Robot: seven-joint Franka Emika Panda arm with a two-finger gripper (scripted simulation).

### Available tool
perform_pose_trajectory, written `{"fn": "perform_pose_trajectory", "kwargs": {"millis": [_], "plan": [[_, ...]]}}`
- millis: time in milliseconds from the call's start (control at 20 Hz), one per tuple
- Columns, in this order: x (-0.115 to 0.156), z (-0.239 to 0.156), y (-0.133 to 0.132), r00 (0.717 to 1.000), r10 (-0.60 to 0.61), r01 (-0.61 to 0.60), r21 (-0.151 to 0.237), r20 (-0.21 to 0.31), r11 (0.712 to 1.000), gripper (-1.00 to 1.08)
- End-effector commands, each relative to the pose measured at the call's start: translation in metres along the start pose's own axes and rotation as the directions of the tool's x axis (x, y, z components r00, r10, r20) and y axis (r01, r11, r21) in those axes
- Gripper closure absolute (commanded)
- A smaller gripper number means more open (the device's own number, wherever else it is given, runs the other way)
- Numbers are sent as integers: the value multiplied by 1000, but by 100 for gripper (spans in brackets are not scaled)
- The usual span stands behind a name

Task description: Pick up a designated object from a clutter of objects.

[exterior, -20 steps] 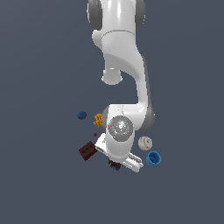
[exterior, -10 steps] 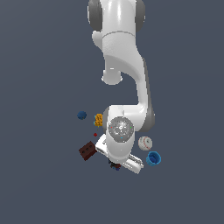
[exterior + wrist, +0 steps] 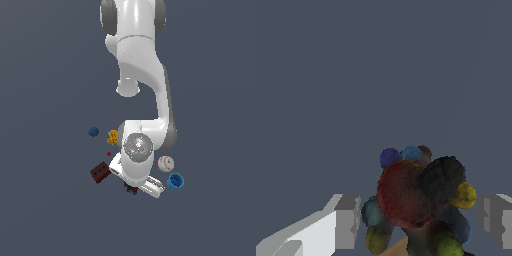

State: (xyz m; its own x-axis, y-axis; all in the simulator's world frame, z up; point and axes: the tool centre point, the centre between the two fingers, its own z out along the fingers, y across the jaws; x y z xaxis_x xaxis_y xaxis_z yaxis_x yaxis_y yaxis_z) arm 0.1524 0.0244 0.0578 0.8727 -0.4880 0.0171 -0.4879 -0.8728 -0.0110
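Observation:
The designated object is a dark, lumpy ball with red, blue, yellow and green knobs. In the wrist view it sits between the two grey fingertips of my gripper. The jaws stand wide apart, one finger on each side of it, close to its sides. I cannot tell if they touch it. In the exterior view only a dark bit of the object peeks out under my white hand, which hides the fingers. A tan patch shows just beneath the object.
Around the hand in the exterior view lie a dark red brick, a yellow-orange lump, a blue ball, a white baseball, a blue cup and a small red speck.

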Motion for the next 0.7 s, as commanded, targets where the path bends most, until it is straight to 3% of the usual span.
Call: {"fn": "perform_pose_trajectory", "kwargs": {"millis": [0,650], "plan": [[-3,-4,-2,1000,-1,1,1,0,1000,108],[-45,-73,-22,1000,-1,1,-1,4,1000,108]]}}
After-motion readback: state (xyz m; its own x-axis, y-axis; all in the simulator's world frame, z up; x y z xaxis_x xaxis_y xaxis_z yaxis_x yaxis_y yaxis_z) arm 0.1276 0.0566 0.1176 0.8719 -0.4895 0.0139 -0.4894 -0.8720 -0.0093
